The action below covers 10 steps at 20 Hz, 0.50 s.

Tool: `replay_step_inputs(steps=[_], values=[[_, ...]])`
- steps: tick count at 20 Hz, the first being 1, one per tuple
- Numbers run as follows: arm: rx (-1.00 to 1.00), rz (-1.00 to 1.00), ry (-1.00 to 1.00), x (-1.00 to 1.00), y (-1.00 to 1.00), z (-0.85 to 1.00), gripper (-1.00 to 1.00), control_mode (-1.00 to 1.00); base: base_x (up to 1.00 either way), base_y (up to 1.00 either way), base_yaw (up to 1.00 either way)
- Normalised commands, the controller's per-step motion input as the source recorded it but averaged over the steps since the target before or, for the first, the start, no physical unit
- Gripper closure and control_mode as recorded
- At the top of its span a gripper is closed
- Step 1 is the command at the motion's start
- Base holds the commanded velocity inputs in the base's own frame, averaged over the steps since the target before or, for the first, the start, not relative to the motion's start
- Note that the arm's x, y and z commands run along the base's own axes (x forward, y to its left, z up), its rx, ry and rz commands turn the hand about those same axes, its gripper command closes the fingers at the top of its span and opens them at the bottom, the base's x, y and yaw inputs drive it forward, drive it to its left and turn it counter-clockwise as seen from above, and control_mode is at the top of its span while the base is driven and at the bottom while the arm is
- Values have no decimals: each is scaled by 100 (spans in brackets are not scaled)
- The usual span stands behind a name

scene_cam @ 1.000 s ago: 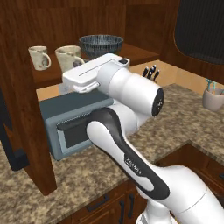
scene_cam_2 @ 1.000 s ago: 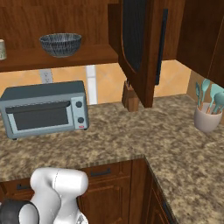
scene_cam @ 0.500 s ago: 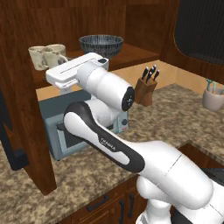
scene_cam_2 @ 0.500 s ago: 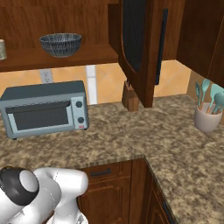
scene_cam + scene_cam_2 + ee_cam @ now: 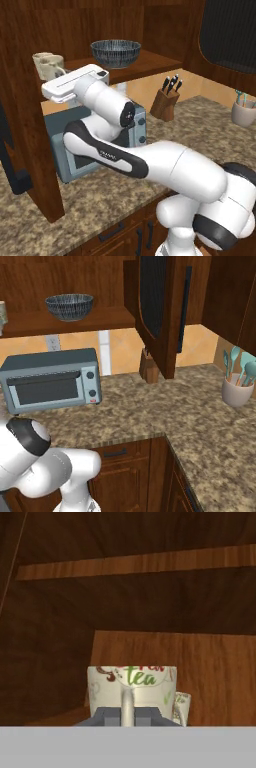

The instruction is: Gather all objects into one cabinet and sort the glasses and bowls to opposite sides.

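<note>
Now logged: gripper (image 5: 127,712), jaws clenched on the handle of a cream mug (image 5: 131,693), carried further left into the cabinet (image 5: 30,125) than a second ago, so that it now stands just beside the second cream mug (image 5: 42,61); placement looks near. Bowl (image 5: 115,52) unmoved at the shelf's right. Hand view alone gives the mug's "tea" lettering; right base view alone gives the toaster oven (image 5: 50,380) whole.
</note>
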Motion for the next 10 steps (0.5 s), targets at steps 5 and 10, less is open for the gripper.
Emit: replay_step_inputs(steps=[5, 10], values=[[0, -2, 0, 51, 29, -38, 100, -100, 0, 0, 0], [0, -3, -1, 62, 45, -27, 100, -100, 0, 0, 0]])
